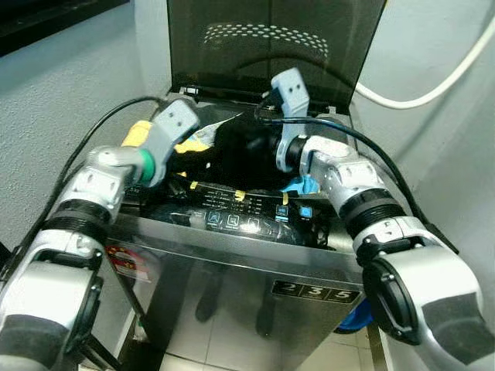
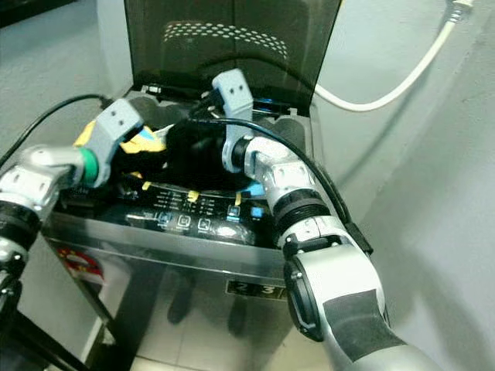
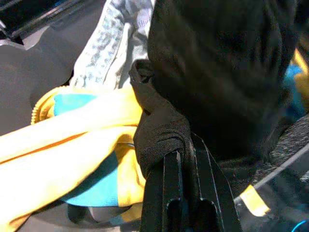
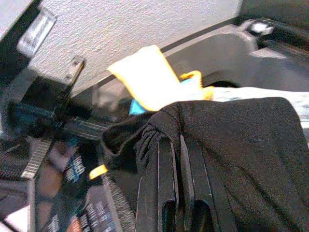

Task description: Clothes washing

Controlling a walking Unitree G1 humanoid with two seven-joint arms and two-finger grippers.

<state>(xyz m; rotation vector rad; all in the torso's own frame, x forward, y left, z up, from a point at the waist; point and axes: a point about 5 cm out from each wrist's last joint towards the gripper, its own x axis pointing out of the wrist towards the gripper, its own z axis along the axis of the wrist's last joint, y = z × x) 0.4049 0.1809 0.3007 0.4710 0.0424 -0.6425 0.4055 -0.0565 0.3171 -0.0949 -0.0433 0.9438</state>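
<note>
Nearest, the washing machine (image 1: 232,270) shows its control panel (image 1: 240,212); beyond it the left gripper (image 3: 181,159) and right gripper (image 4: 176,145) each pinch the black garment (image 2: 193,151) over the drum opening, probably to push it in; farther, the lid (image 1: 263,39) stands open
</note>
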